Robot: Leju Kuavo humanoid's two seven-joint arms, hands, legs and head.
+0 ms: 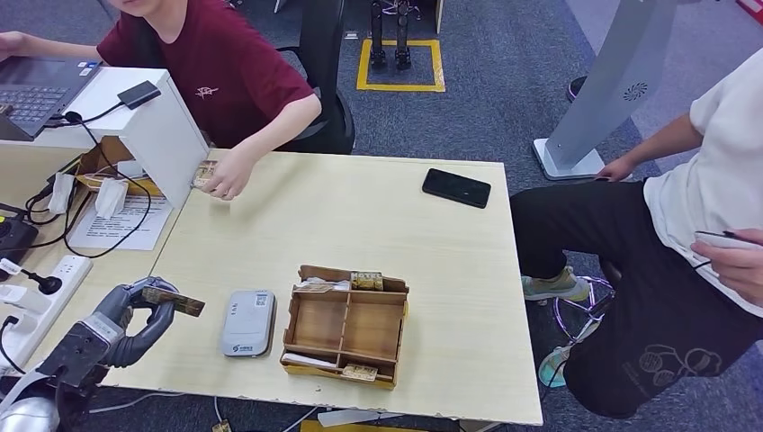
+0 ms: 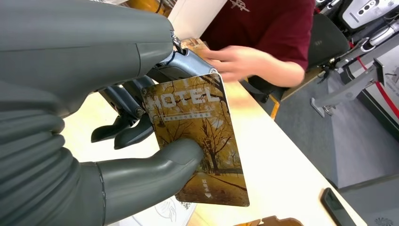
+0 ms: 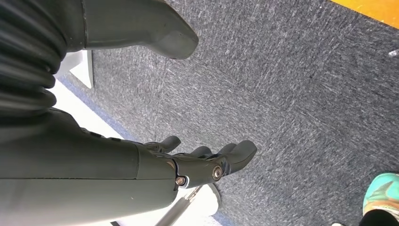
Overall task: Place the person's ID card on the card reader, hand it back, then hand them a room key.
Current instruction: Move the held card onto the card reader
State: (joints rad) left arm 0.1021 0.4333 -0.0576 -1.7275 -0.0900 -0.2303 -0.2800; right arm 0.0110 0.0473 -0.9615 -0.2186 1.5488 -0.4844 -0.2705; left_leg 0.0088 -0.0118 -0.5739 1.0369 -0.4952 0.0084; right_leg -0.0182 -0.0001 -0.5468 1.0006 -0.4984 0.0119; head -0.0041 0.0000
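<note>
The left hand (image 2: 141,141) was clamped on the room key (image 2: 200,141), a thin, stiff, glossy card printed with yellow autumn trees and the word HOTEL. The thick grey thumb pressed on the printed face and the darker fingers (image 2: 120,129) lay behind it. In the head view this hand (image 1: 135,310) stood at the near left edge of the table (image 1: 360,225), with the card (image 1: 174,301) sticking out from it toward the middle of the table, its flat side about upright.

The relation that mattered was this: the person's hand (image 1: 225,175) lay farther away on the table, ahead of the left hand and a little to its right, near the white box (image 1: 153,126). It was well apart from the card. The card's long axis ran out from the grip, roughly away from the person in the wrist view, so I judged the hand-over needed a forward reach of the left arm.

The right hand (image 3: 207,162) hung over grey carpet, fingers loosely apart and holding nothing, so the left arm was clearly the nearer one.

Just beside the left hand lay the card reader (image 1: 248,322), a smooth grey rounded slab. Next to it stood a wooden tray (image 1: 346,324) with compartments, with more cards in its far and near slots. A black phone (image 1: 457,187) lay at the far right.
</note>
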